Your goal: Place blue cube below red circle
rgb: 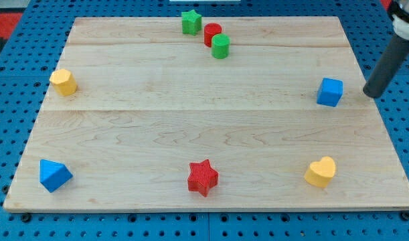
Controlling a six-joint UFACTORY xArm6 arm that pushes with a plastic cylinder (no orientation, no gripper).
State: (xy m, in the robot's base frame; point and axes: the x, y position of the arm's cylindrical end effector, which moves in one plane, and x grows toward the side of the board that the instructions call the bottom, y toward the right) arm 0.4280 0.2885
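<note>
**Currently: tip off-board, right of blue cube**

Rod upper part cut off at the view's top right. Desk: pale wooden board on blue pegboard. Blue cube sits near the right edge; my tip stands just beside it to the right, apart. End effector: plain rod, nothing gripped. Red circle lies top centre, touching green circle.

This looks like a robotics lab bench — probably, since the view shows little beyond the work surface. A pale wooden board lies on a blue perforated base plate with a regular grid of mounting holes — the sort used for fixing test rigs. A red panel shows at the view's top left corner.
</note>
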